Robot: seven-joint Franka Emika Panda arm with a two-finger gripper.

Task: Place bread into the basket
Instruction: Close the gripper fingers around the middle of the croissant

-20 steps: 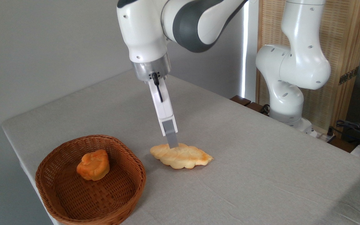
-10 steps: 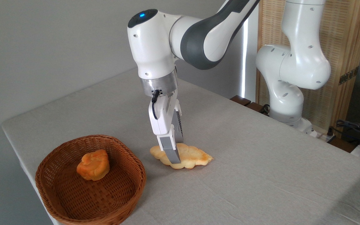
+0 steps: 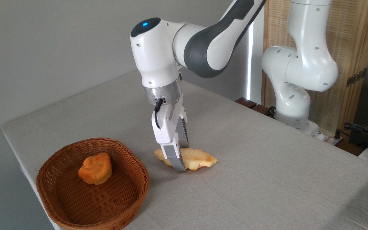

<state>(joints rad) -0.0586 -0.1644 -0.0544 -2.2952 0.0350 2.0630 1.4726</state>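
The bread, a pale golden braided loaf with toasted patches, lies on the grey table just right of the basket. My gripper is down over the loaf's middle. Its near finger is at the loaf's front side and the far finger sits behind it, and the gripper is only starting to close on the bread. The loaf looks slightly squeezed and still rests on the table. The woven reddish-brown basket stands at the front left.
A small round orange bun lies inside the basket. The table's left edge runs close to the basket. The arm's white base stands at the back right, with cables beyond it.
The gripper came down from above the loaf, turned, and put its fingers on either side of the loaf. In the last half second it sank a little and the loaf narrowed.
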